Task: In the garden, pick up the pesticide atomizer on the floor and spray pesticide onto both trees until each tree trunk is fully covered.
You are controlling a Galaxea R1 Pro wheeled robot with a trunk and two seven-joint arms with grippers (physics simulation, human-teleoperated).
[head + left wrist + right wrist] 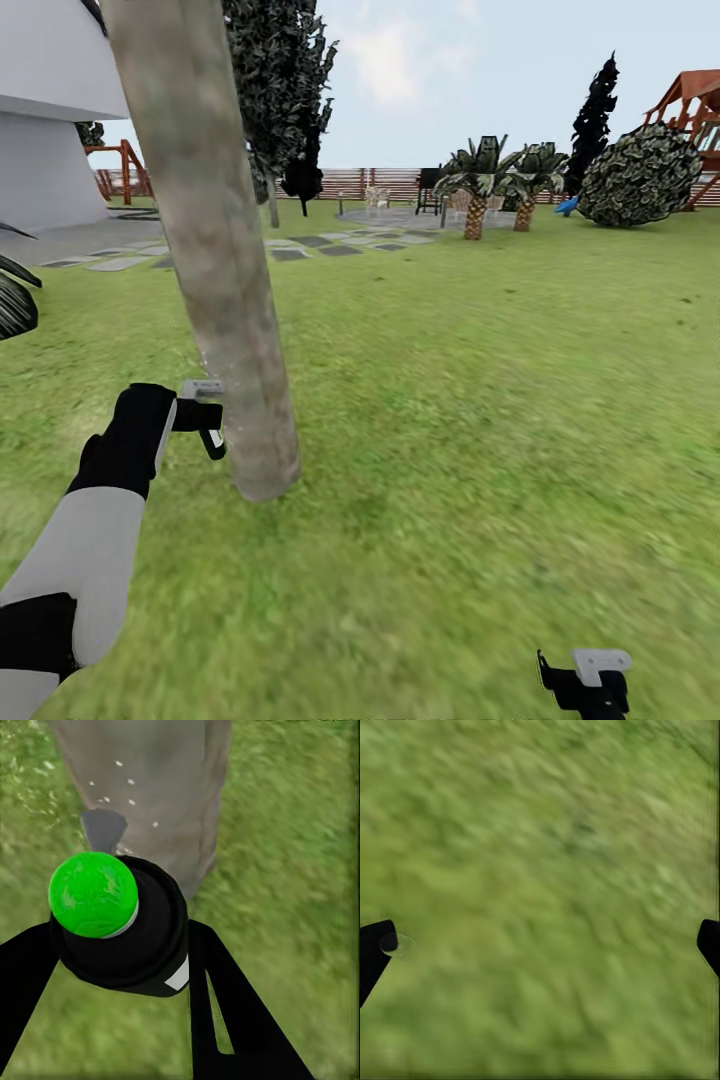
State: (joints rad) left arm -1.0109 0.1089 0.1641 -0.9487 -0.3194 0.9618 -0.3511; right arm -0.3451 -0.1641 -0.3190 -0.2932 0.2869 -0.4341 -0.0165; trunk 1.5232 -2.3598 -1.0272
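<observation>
Gripped between the closed fingers of the left gripper (120, 945), the pesticide atomizer (116, 922) is held just beside the tree trunk (215, 250), over the grass (480, 400); white specks are seen on the bark. The right gripper (540, 945) is spread open above the lawn.

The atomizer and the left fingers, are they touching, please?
Touching. In the left wrist view the atomizer sits clamped between the black fingers, which press against both its sides with no gap.

White forearm (85, 560), black wrist, black tool (212, 420)
</observation>
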